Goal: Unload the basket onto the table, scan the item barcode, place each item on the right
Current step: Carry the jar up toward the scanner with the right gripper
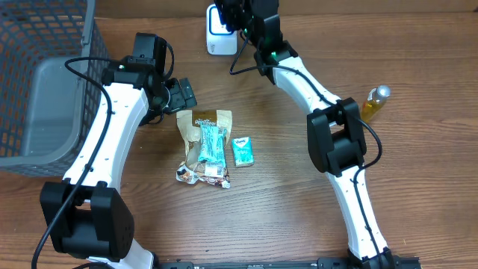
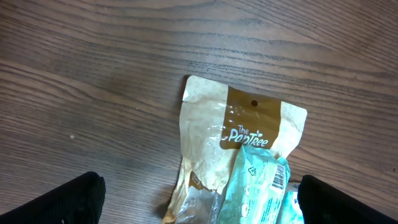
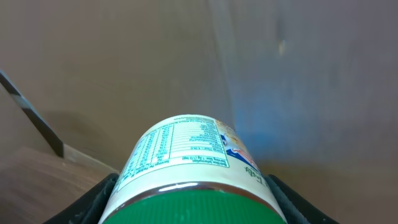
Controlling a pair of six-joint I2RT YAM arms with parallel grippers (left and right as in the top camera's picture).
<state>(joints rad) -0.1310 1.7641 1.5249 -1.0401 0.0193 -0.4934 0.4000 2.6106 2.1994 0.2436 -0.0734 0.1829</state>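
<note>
My right gripper is shut on a jar with a green lid and a cream label, its printed side facing up in the right wrist view. From overhead, that gripper hovers at the table's back edge, right beside the white scanner, which glows blue. The jar itself is hidden from overhead. My left gripper stands open just behind a pile of snack packs. Its two black fingers hang in the air behind a cream and brown pouch without touching it.
A teal packet with a barcode lies on the pouch, with a small teal box to its right. A yellow bottle stands at the right. A grey basket with mesh sides sits at the left.
</note>
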